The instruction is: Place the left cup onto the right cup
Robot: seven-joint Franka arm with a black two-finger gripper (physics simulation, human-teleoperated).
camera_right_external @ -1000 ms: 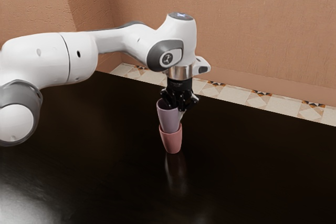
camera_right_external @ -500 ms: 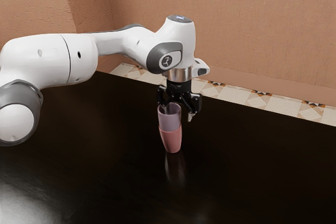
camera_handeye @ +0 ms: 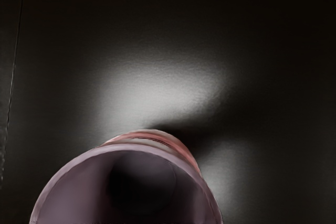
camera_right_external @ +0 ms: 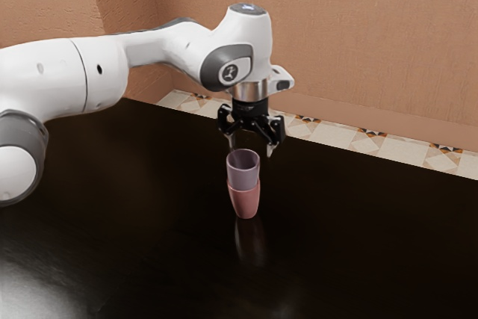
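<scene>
Jaws stand spread wide and empty just above the lilac cup (camera_right_external: 243,166), one finger off to each side of its rim and neither touching it. That cup sits nested mouth-up in the pink cup (camera_right_external: 244,201), its lower part sunk inside so that only its upper band shows above the pink rim. The two look upright and in line, with no lean to either side. In the wrist view the lilac cup (camera_handeye: 126,182) opens right under the hand, and a sliver of the pink cup (camera_handeye: 157,139) peeps out beyond its rim, which agrees with a centred seat. By my judgement the stacking is done: the tapered walls wedge one cup into the other, so the pair should hold without any grip, and the wide spread would let the hand go straight up without catching the rim. The stack stands on a dark, glossy counter (camera_right_external: 358,244), which throws back a dim reflection of the cups beneath them. The white arm (camera_right_external: 149,50) reaches in from the exterior view's left. Beyond the counter's far edge lies a strip of patterned floor tile (camera_right_external: 351,138) and, above it, a plain terracotta wall (camera_right_external: 358,28).
</scene>
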